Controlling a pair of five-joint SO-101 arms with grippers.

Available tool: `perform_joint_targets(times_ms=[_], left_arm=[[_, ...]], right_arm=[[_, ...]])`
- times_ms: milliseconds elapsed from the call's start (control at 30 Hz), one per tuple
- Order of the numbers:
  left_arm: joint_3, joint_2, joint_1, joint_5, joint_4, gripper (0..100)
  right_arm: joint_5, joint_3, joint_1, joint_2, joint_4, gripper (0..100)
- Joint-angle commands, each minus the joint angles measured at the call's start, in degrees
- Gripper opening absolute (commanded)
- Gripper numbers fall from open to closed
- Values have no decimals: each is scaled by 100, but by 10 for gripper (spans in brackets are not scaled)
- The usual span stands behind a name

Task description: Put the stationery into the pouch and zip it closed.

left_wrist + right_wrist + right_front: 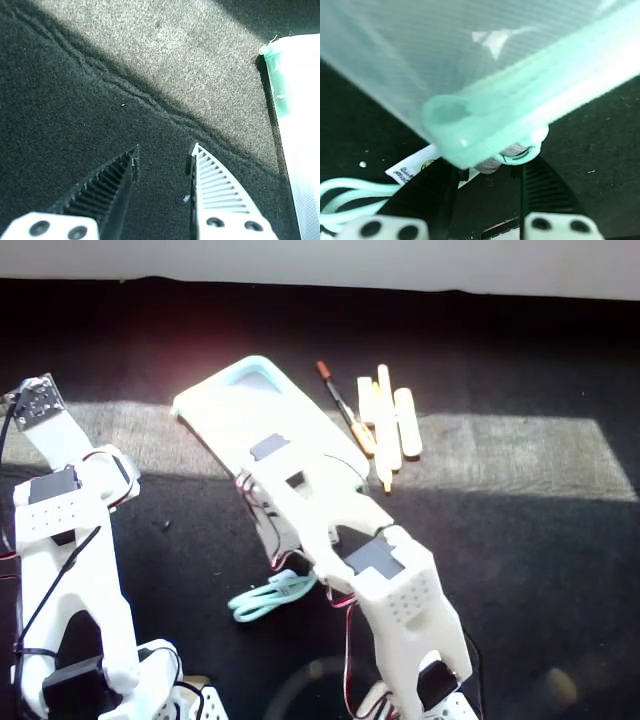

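My left gripper (165, 150) hangs with jaws apart over the dark cloth (60, 115). My right gripper (490, 186) — jaws also apart — sits at a teal corner of the pouch (225, 405), upper centre of the high view; the stationery (385, 425) lies just right of it, outside.

left gripper (162, 156): jaws parted | right arm (330, 505): stretched forward | right gripper (487, 175): angled down
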Motion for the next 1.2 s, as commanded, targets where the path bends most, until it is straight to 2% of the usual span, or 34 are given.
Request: perform_joint_targets(times_ms=[0, 200, 533, 767, 967, 1167], left_arm=[[-224, -4, 110, -62, -53, 178], [-224, -4, 110, -62, -62, 178], [-224, -4, 110, -62, -70, 178], [-224, -4, 119, -53, -79, 178], [-224, -4, 119, -53, -79, 178], [-224, -4, 119, -53, -79, 178]], right_arm=[[387, -136, 418, -31, 295, 148], [1389, -92, 716, -189, 664, 148], [2945, -101, 831, -1534, 523, 148], [2980, -84, 796, -1560, 154, 148], [2980, 171, 418, -1552, 127, 148], [2980, 901, 312, -1552, -558, 148]])
